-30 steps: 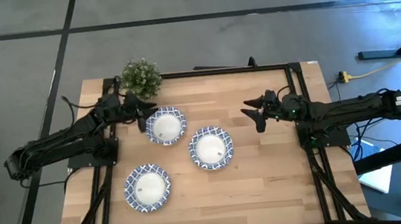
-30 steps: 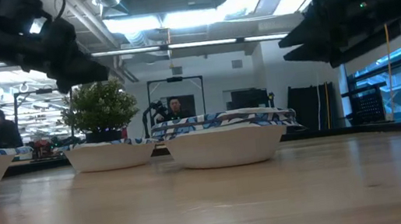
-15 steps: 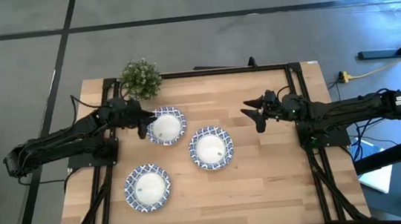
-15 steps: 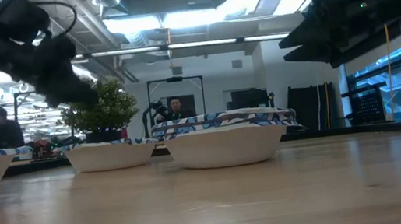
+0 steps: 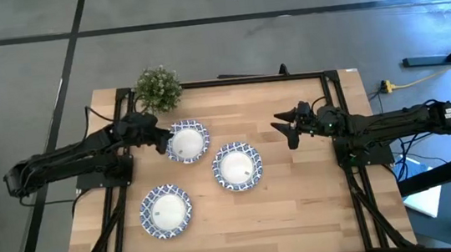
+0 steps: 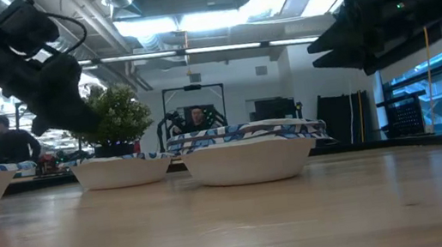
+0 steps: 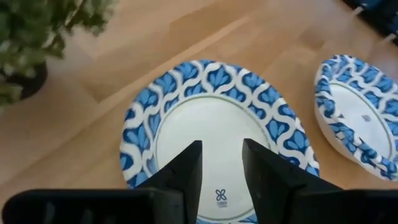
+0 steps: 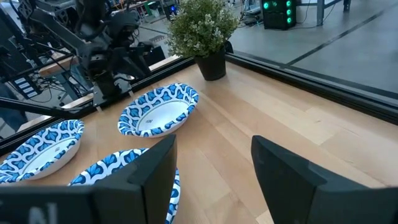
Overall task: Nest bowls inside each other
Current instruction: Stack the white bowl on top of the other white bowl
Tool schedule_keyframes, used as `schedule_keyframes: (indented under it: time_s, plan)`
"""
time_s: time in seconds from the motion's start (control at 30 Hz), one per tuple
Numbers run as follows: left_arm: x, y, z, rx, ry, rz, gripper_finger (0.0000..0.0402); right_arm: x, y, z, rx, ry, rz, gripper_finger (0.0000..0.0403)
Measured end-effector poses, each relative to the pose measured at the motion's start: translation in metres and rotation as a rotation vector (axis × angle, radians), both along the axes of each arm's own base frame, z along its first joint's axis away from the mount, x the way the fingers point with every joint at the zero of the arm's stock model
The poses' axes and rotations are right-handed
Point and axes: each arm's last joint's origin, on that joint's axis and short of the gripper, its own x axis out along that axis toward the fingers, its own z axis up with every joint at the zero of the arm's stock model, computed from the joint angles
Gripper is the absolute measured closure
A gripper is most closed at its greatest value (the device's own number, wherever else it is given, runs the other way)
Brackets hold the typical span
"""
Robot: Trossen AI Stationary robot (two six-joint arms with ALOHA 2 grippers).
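Three blue-and-white rimmed bowls show on the wooden table: a far-left bowl (image 5: 187,141), a middle bowl (image 5: 236,166) and a near bowl (image 5: 165,210), each resting on its base. My left gripper (image 5: 164,142) is open with a narrow gap and hovers just above the left rim of the far-left bowl (image 7: 211,118). The low view shows the left gripper (image 6: 82,124) still clear of that bowl (image 6: 121,169). My right gripper (image 5: 283,128) is open and waits in the air, to the right of the middle bowl.
A small green potted plant (image 5: 158,87) stands at the table's far edge, just behind the far-left bowl and close to my left arm. Bare wood lies between the middle bowl and the right gripper, and along the near edge (image 5: 286,220).
My left gripper has come down and moved slightly to the near side, toward the far-left bowl's left rim. The bowls have stayed where they were.
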Motion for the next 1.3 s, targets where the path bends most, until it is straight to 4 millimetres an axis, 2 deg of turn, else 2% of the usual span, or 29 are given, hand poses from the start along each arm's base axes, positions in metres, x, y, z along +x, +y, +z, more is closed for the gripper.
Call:
schedule_keyframes:
  time_s: [0.27,0.57,0.73,1.03,1.3]
  plan:
    - [0.004,0.003,-0.009,-0.107,0.042,0.082,0.0292,0.0,0.0,0.0,-0.001,0.001,0.001,0.0194]
    - [0.005,0.006,-0.015,-0.09,0.094,0.173,0.0292,0.0,0.0,-0.001,-0.001,0.01,0.001,0.0194]
    - [0.008,0.009,-0.01,-0.079,0.025,0.226,0.0292,0.0,0.0,-0.001,-0.001,0.011,0.002,0.0194]
    - [0.009,0.009,-0.01,-0.06,0.031,0.2,0.0291,0.0,0.0,-0.001,-0.003,0.011,0.002,0.0194]
    - [0.01,0.006,-0.01,-0.103,0.015,0.091,0.0291,0.0,0.0,-0.001,-0.025,0.02,0.007,0.0194]
